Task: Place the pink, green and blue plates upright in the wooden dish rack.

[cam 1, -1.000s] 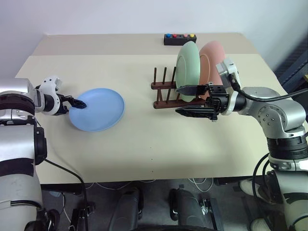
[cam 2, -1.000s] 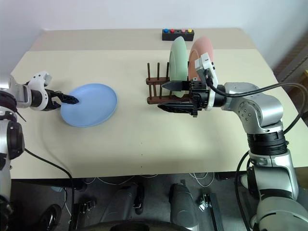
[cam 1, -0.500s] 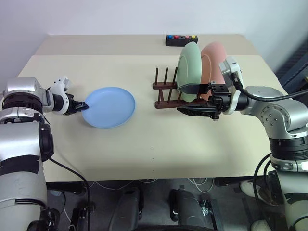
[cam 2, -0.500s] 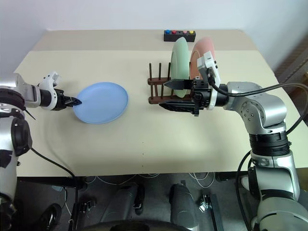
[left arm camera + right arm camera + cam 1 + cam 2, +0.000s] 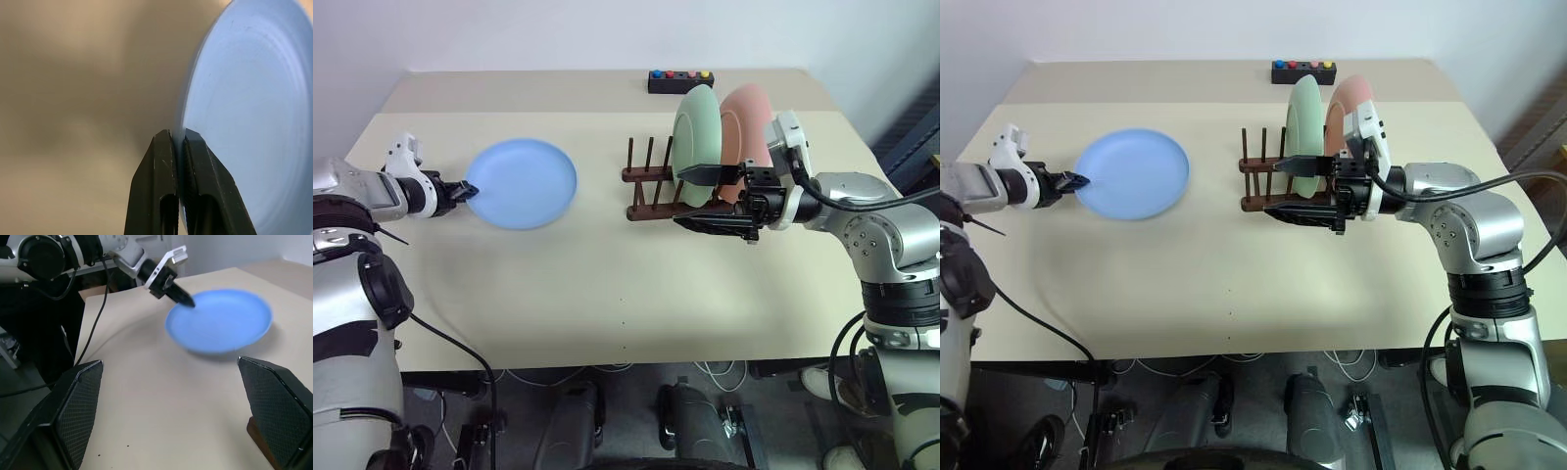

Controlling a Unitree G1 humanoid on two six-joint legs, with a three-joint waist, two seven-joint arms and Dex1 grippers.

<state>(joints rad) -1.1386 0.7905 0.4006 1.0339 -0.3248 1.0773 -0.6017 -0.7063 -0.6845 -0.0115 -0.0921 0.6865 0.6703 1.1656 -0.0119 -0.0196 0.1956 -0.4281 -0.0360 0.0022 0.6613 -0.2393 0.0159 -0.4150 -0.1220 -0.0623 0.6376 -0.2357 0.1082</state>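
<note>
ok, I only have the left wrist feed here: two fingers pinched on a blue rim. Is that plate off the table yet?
Observer: Looks so. In the head views the blue plate is tilted and seems lifted clear of the table, held at its edge by the left gripper.
Operator: Rack status?
Observer: The green plate and the pink plate stand upright in the wooden dish rack; the pegs on its left end are free.
Operator: Where's the other arm?
Observer: The right gripper is open, in front of the rack, holding nothing.
</note>
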